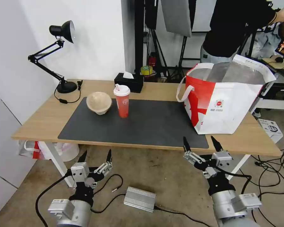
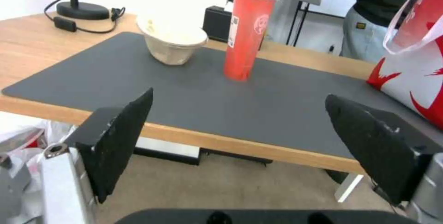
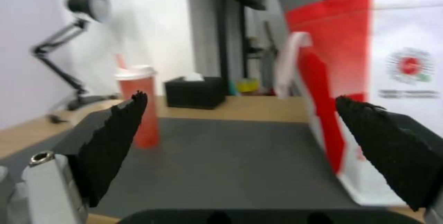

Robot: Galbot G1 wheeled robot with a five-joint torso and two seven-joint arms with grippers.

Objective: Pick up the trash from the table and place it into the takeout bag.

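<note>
Both pincers, left gripper (image 1: 96, 157) & right gripper (image 1: 201, 143), are held spread and empty in front of the table (image 1: 31, 126), above its top; red cup w/ white lid (image 1: 122, 101) stands beside beige pulp bowl (image 1: 99, 102) on the mat (image 1: 154, 124), takeout bag (image 1: 225, 101) at right — cup prob. light, tippy, slick: grip mid-body; bowl stiff-ish, take by rim.

My right wrist view blurs the takeout bag (image 3: 392, 78)'s logo text; at three o'clock its edge cuts the bag off.

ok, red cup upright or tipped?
Upright. The red cup stands on its base on the dark mat, white lid on top, beside the beige bowl.
</note>
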